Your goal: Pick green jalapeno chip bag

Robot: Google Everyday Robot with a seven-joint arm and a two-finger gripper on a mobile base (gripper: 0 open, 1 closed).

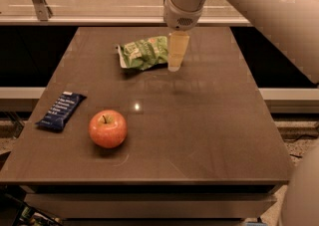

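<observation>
- Nearest me, a red apple [107,129] sits upright on the brown table [199,135], left of centre.
- Just left of it, near the table's left edge, lies a dark blue wrapped bar [61,110].
- Farther back lies the green jalapeno chip bag [143,53], flat, its long axis running left to right, the right end a little farther away.
- The gripper [174,66] hangs pointing down at the bag's right end; I cannot tell whether it is spread or closed, or touching.

Apple [107,129] sits near dark blue bar [61,111], front-left on the table [209,130]; gripper [174,68] above far side.
</observation>
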